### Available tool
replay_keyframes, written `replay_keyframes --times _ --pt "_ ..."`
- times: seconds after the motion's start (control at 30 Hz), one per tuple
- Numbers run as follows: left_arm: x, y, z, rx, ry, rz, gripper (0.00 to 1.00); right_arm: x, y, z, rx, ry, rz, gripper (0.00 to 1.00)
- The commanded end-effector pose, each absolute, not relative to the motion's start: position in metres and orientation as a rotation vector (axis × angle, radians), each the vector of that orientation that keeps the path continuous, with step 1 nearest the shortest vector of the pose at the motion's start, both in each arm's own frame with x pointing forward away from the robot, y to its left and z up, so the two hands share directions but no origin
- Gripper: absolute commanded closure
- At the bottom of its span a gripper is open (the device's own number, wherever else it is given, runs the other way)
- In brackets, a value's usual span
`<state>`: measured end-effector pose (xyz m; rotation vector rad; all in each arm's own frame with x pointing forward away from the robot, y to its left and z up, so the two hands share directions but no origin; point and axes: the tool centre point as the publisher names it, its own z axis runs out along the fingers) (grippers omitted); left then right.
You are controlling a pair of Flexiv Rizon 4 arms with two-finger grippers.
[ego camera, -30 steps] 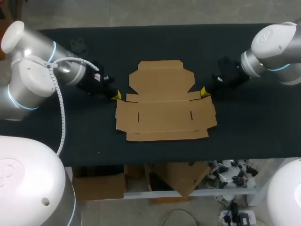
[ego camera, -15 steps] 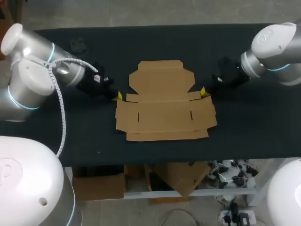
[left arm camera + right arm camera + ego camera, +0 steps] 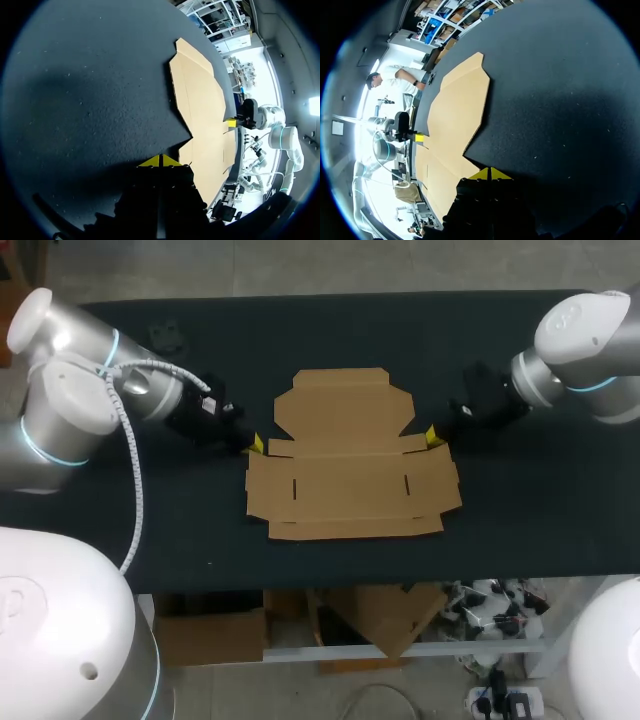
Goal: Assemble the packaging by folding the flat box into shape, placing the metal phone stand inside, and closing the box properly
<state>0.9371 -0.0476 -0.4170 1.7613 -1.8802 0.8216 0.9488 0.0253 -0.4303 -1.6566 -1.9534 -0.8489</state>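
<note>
Flat box (image 3: 352, 455) lies unfolded; left hand (image 3: 256, 443), right hand (image 3: 432, 435) flank it.

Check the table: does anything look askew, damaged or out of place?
Nothing stands out. The flat box lies undamaged in the middle of the table, with the left jaws and right jaws shut beside its side notches.

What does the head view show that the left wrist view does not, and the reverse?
Only the head view: the whole outline of the flat box and a small dark object near the far edge of the table. Only the left wrist view: the room beyond the table. Both: the left gripper beside the box's edge, the box lying unfolded, and the right gripper at its opposite side.
</note>
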Motion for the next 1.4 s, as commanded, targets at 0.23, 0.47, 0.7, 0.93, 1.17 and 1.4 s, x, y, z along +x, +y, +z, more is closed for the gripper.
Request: replay_keyframes --times 0.23,0.47,0.7,0.93,1.17,1.4 --pt "0.942 -0.049 -0.424 1.721 -1.866 0.830 1.00 0.952 0.026 -0.433 -1.639 -1.948 -0.855 1.00" --pt "0.941 -0.052 -0.424 1.685 -1.861 0.843 1.00 0.953 0.028 -0.434 -1.632 -1.941 -0.866 1.00" --pt "0.941 -0.057 -0.426 1.673 -1.865 0.837 1.00 0.954 0.030 -0.434 -1.624 -1.940 -0.872 1.00" --pt "0.941 -0.059 -0.425 1.669 -1.866 0.839 1.00 0.953 0.031 -0.433 -1.620 -1.940 -0.880 1.00" --pt "0.940 -0.060 -0.425 1.669 -1.865 0.840 1.00 0.952 0.032 -0.433 -1.616 -1.941 -0.888 1.00" --pt "0.940 -0.063 -0.424 1.661 -1.865 0.843 1.00 0.952 0.034 -0.431 -1.614 -1.946 -0.895 1.00"
